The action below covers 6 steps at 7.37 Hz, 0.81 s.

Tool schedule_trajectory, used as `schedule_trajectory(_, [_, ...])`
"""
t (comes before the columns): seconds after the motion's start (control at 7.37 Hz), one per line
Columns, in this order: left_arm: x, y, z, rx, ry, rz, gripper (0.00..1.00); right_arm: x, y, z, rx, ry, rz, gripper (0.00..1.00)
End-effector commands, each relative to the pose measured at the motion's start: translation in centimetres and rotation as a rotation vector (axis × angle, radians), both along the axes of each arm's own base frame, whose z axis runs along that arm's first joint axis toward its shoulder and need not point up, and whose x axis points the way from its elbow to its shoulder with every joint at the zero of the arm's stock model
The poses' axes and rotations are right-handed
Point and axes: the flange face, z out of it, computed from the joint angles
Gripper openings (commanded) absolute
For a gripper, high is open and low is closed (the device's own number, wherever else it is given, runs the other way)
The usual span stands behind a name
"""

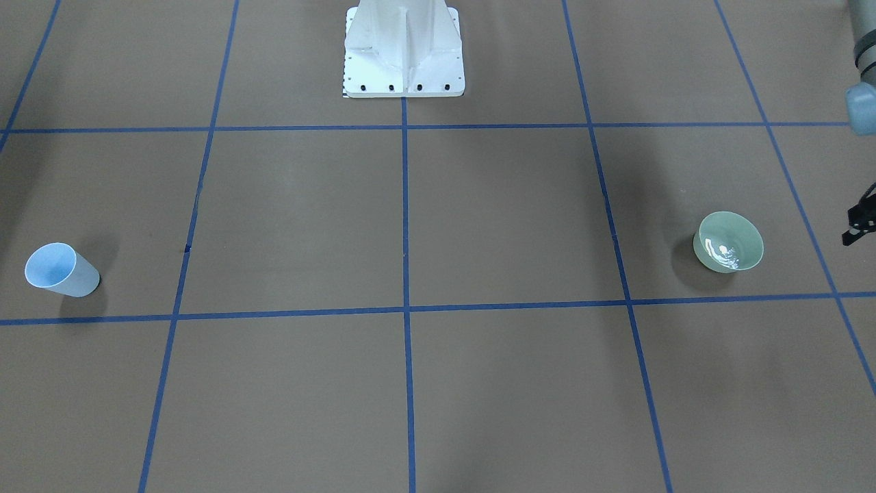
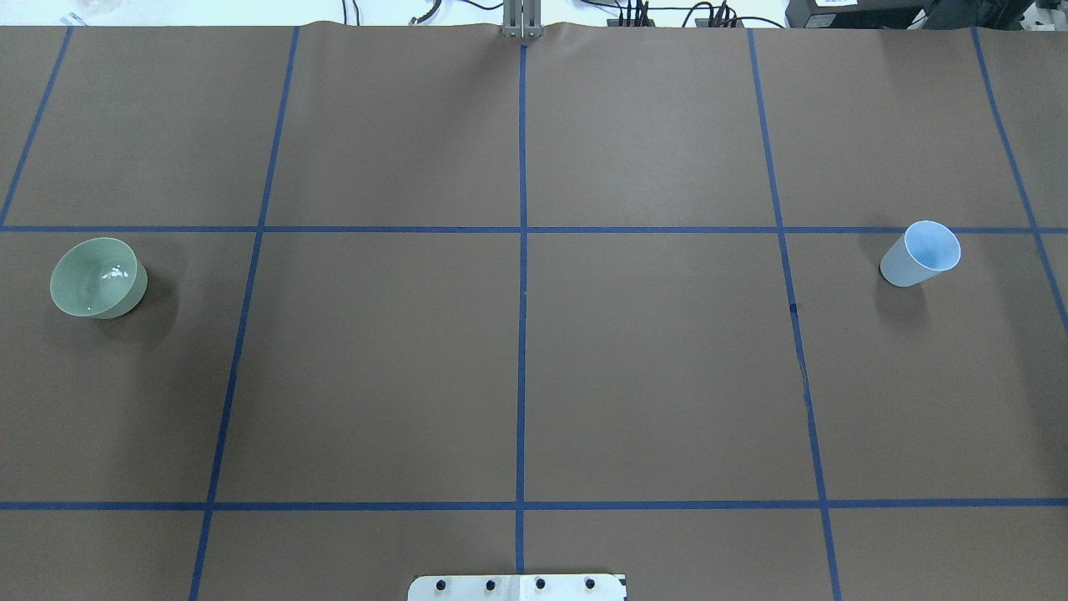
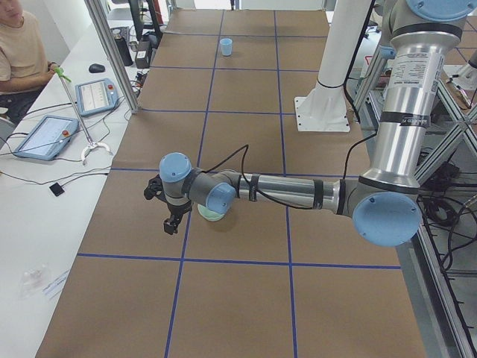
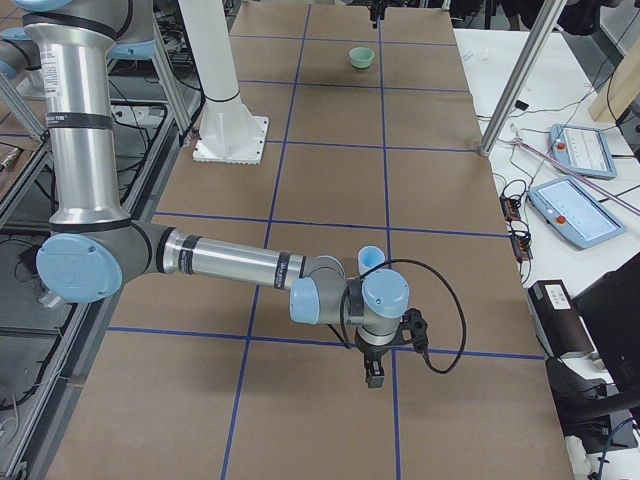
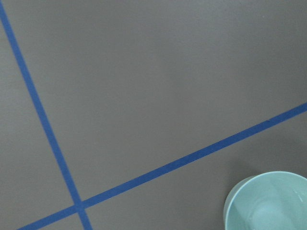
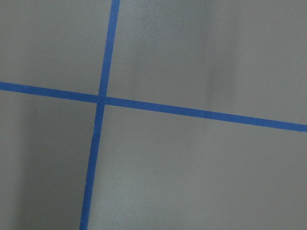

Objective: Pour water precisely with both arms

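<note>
A green bowl [image 1: 729, 242] stands on the brown table on my left side; white glints of light [image 1: 724, 253] lie in its bottom. It also shows in the overhead view [image 2: 98, 277] and the left wrist view [image 5: 268, 201]. A light-blue cup [image 1: 61, 269] stands upright on my right side [image 2: 920, 253]. My left gripper [image 3: 171, 224] hangs just outside the bowl, near the table's end; only its black edge [image 1: 859, 224] shows in front, so I cannot tell its state. My right gripper [image 4: 375, 378] hangs just beyond the cup [image 4: 371, 258]; I cannot tell its state.
The white bolted pedestal [image 1: 404, 55] stands at the robot's side of the table. Blue tape lines [image 2: 521, 250] divide the brown top into squares. A seated person [image 3: 22, 52] and tablets [image 3: 45, 136] are at a side bench.
</note>
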Motion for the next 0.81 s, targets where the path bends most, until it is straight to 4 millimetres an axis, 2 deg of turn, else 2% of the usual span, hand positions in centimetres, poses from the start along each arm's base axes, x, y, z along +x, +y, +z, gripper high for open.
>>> schedule_trajectory(0.0, [-6.9,-0.5,-0.5,-0.026,-0.034,-0.026,0.99,0.0,0.0,0.0,0.001,0.000,0.000,1.00])
schedule_trajectory(0.14, [-8.7,-0.7,-1.7,-0.069,-0.041,-0.055,1.00,0.0,0.0,0.1,-0.002,0.000,0.000,1.00])
schedule_trajectory(0.27, [-8.9,-0.1,0.1,-0.110,-0.099,-0.063,1.00,0.0,0.0,0.1,-0.001,0.000,-0.001,1.00])
schedule_trajectory(0.41, [-9.0,0.3,0.7,-0.138,-0.119,-0.068,1.00,0.0,0.0,0.1,0.000,0.000,-0.002,1.00])
schedule_trajectory(0.54, [-9.1,1.0,1.5,-0.237,-0.120,-0.067,1.00,0.0,0.0,0.1,-0.001,0.000,-0.001,1.00])
schedule_trajectory(0.68, [-10.0,2.2,2.1,-0.254,-0.113,-0.082,1.00,0.0,0.0,0.1,-0.001,0.000,-0.001,1.00])
